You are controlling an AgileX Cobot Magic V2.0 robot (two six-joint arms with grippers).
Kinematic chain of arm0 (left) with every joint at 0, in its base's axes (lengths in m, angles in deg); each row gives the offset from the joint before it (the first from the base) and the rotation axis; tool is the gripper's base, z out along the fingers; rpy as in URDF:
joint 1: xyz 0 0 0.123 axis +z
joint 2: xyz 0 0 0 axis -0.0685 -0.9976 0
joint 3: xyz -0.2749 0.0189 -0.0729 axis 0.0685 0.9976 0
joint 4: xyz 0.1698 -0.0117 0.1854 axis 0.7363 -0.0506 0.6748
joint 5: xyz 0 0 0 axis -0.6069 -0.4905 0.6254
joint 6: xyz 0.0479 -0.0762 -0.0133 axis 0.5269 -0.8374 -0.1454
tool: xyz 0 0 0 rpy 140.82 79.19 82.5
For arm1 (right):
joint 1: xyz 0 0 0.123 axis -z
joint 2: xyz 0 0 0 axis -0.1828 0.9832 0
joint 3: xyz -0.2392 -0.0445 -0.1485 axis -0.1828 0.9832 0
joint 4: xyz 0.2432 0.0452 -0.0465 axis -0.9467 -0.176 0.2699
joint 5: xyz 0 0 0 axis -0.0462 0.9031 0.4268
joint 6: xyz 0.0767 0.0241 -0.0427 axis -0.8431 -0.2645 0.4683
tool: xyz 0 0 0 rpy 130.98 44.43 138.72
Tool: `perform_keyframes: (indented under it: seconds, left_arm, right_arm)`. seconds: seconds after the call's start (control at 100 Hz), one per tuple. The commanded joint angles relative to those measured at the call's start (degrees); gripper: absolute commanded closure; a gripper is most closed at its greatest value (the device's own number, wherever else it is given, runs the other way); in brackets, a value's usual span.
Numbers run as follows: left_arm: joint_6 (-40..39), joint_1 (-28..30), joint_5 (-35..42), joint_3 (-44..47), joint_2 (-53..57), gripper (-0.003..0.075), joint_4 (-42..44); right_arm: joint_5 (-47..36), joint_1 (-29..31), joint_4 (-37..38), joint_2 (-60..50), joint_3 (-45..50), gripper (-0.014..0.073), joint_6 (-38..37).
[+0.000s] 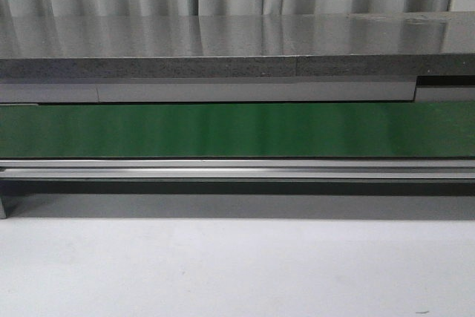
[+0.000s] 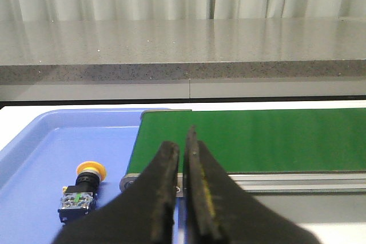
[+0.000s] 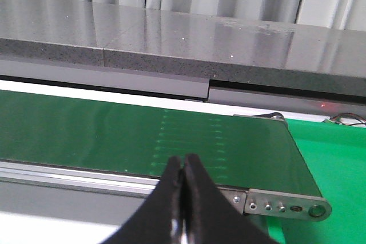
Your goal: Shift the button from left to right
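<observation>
The button (image 2: 83, 190), a yellow-orange round cap on a black boxy body with small green marks, lies on its side in a blue tray (image 2: 40, 158), seen only in the left wrist view. My left gripper (image 2: 182, 141) is shut with nothing in it, hovering over the conveyor's end beside the tray, clear of the button. My right gripper (image 3: 183, 164) is also shut and empty, above the near rail of the green belt (image 3: 143, 135) close to its other end. Neither gripper shows in the front view.
The green conveyor belt (image 1: 237, 130) runs across the table with a metal rail (image 1: 237, 170) along its front. A grey stone-like counter (image 1: 237, 42) stands behind it. A bright green surface (image 3: 337, 158) lies past the belt's right end.
</observation>
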State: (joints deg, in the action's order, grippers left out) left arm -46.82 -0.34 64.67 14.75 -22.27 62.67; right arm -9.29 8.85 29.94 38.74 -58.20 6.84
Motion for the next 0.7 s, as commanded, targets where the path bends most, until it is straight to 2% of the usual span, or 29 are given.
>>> perform_keyframes:
  seconds: [0.0,0.35,0.48,0.69]
  left_arm:
    - [-0.57,-0.59,4.91,2.36,2.0,0.0715,0.06]
    - [-0.57,-0.59,5.93,2.36,2.0,0.0715,-0.05]
    - [-0.57,-0.59,8.31,2.16,2.0,0.0715,-3.55]
    - [-0.57,-0.59,5.93,-1.87,0.74,0.0715,-4.74]
  right_arm:
    - [-4.92,0.22,0.63,-1.01,0.05,0.0661,0.1]
    - [-4.92,0.22,0.63,-1.01,0.05,0.0661,0.1]
    - [-4.92,0.22,0.63,-1.01,0.05,0.0661,0.1]
    - [-4.92,0.22,0.63,-1.01,0.05,0.0661,0.1]
